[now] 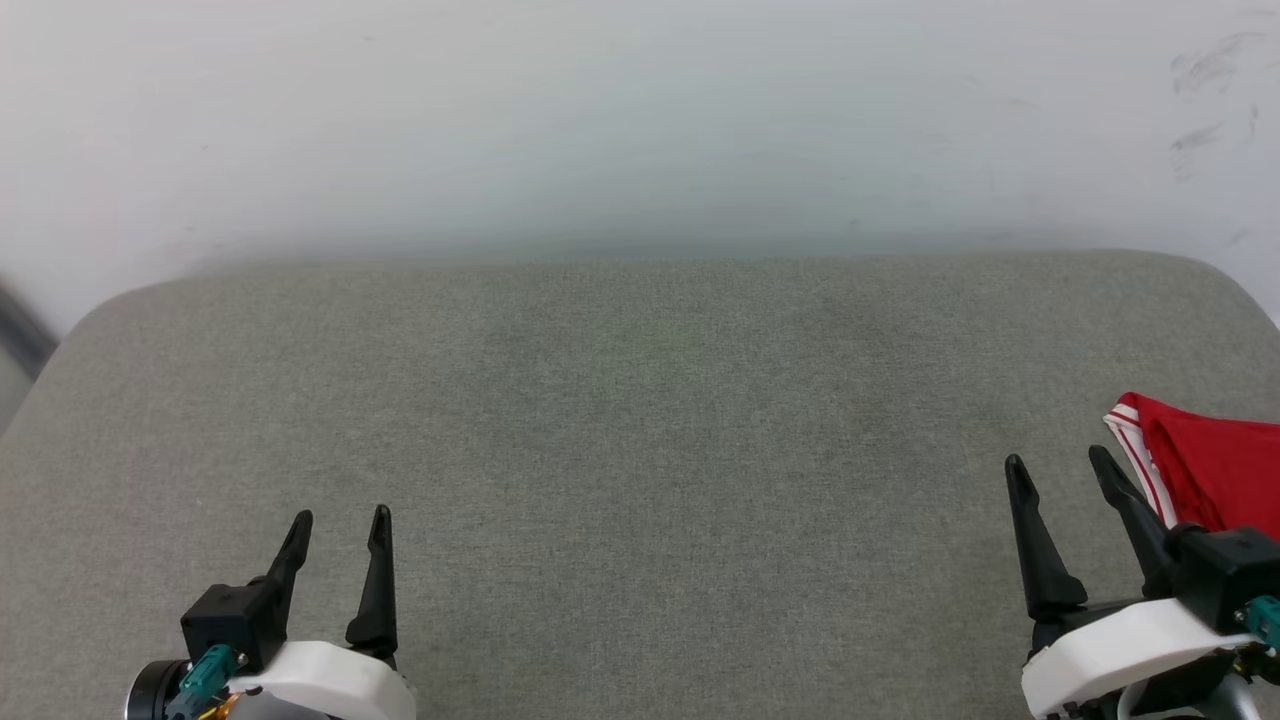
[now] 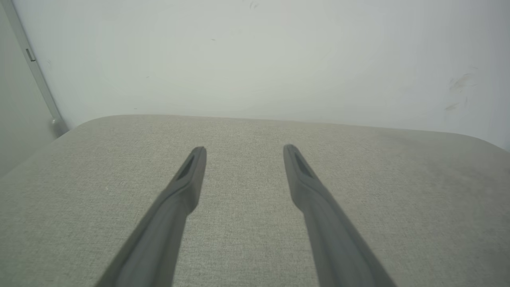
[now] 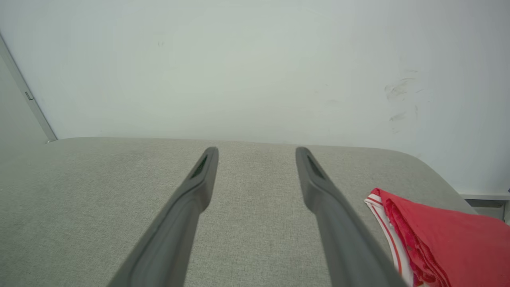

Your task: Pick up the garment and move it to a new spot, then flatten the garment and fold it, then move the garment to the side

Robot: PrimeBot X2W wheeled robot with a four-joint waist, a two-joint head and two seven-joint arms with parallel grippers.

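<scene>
Grey woven fabric covers the padded surface [image 1: 640, 400] in the head view, and a pale wall [image 1: 640, 120] is seen behind it at 12 o'clock. The left gripper [image 1: 341, 513] is placed at 7 o'clock, its fingers parted and nothing held between them. The right gripper [image 1: 1057, 458] is placed at 4 o'clock, likewise spread and empty. The garment [image 1: 1220, 470], red with white-and-red striped trim, is laid on the surface at 3 to 4 o'clock, just beside the right gripper and cut off by the picture's edge.

In the left wrist view, both fingers are held wide apart above the grey surface.

In the right wrist view, the fingers are spread wide, and the garment is found in folds at 4 o'clock, beside the right-hand finger; contact cannot be told.
</scene>
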